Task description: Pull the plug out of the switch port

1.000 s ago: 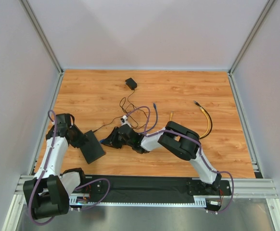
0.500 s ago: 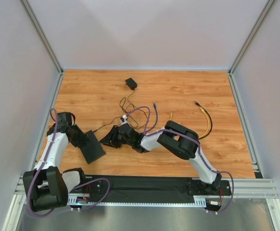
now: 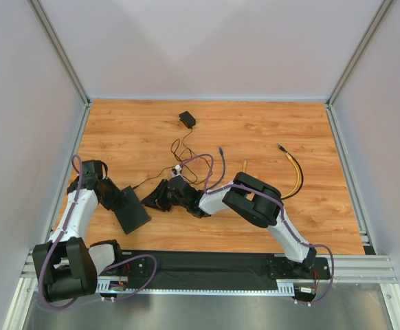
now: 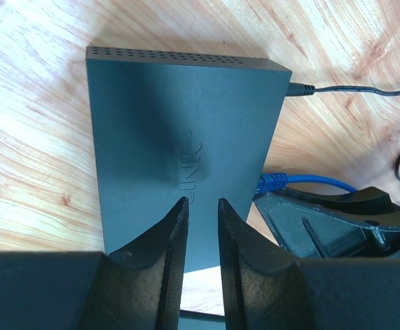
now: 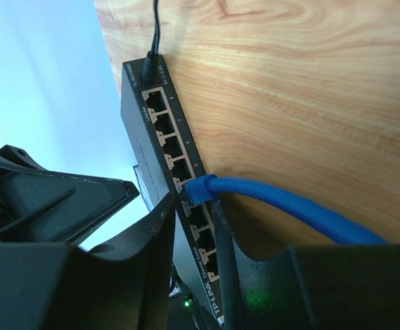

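The switch (image 3: 132, 210) is a flat matte-black box lying on the wooden table at the left, its socket edge (image 5: 176, 172) facing right. A blue plug (image 5: 201, 189) sits in a middle port, also visible as the blue plug (image 4: 272, 181) in the left wrist view. My left gripper (image 4: 203, 203) hovers over the switch top (image 4: 179, 137), jaws a little apart with nothing between them. My right gripper (image 5: 193, 206) comes in from the right (image 3: 161, 199), open. Its fingertips straddle the socket edge just short of the plug, and the right finger (image 5: 220, 234) lies under the blue cable.
A black power lead (image 4: 303, 89) plugs into the switch's far corner and runs to a small black adapter (image 3: 187, 119) at the back. A yellow cable (image 3: 295, 172) and a black cable (image 3: 220, 155) lie to the right. White walls enclose the table.
My right gripper has crept slightly left toward the switch's socket edge, and its jaws shifted a little. The left gripper stays over the switch.
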You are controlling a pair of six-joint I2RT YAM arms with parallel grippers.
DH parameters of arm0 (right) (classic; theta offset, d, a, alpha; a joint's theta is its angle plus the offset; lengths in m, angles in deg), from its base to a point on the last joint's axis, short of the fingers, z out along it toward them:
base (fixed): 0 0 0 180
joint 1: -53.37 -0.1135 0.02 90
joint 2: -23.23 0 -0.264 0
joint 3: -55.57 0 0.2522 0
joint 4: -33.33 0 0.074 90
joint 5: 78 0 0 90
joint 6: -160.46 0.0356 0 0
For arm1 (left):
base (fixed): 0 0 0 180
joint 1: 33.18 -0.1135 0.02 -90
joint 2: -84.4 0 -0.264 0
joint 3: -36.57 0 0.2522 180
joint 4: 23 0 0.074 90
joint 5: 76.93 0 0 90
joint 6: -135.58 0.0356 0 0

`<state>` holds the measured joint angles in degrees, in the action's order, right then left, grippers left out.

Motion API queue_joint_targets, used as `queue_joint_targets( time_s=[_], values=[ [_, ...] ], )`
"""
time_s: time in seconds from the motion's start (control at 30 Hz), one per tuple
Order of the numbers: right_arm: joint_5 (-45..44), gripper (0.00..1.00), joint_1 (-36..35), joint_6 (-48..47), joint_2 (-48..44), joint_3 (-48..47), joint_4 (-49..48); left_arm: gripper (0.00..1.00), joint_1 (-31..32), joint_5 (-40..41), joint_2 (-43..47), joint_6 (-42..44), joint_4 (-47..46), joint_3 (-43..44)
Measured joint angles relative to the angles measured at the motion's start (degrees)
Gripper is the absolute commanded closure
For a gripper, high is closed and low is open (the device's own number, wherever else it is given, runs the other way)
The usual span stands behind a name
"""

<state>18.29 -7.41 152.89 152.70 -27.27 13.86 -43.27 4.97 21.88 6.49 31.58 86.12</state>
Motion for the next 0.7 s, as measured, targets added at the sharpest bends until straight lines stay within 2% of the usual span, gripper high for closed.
queue_joint_targets(
  time_s=[0.7],
  values=[
    [-1.14, 0.71, 0.00, 2.80, 0.74, -3.74, 6.01, 0.69, 0.00, -0.42, 0.07, 0.17, -0.42, -0.11]
  ],
)
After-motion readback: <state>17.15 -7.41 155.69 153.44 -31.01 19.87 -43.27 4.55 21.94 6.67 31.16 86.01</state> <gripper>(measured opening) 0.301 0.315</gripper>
